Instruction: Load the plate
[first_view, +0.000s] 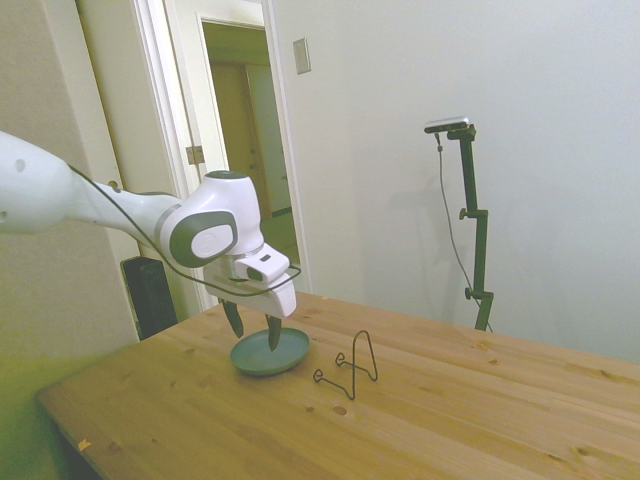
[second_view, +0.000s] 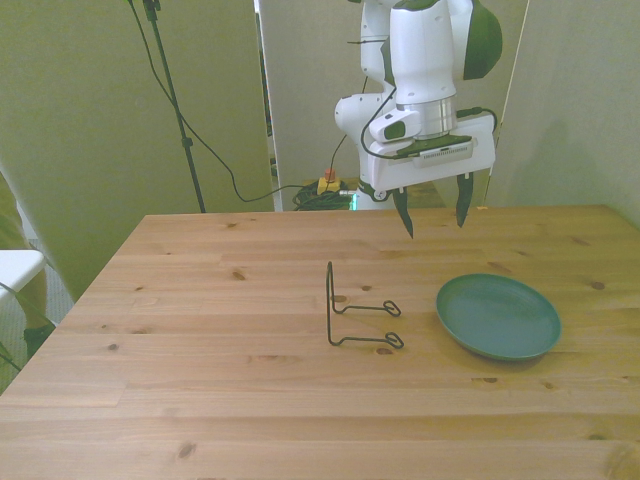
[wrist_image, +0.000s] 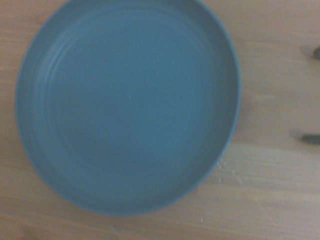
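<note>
The plate (second_view: 497, 317) is a small teal dish lying flat on the wooden table, toward the front view's right. It also shows in the side view as the plate (first_view: 270, 354) and fills most of the wrist view, plate (wrist_image: 127, 105). My gripper (second_view: 433, 211) hangs above the table just behind the plate, fingers pointing down and spread apart with nothing between them. In the side view the gripper (first_view: 253, 326) overlaps the plate, its fingertips well above the table.
A thin black wire stand (second_view: 355, 310) rests on the table beside the plate, toward the front view's left; it is the wire stand (first_view: 349, 368) in the side view. An open doorway lies beyond the table's far side.
</note>
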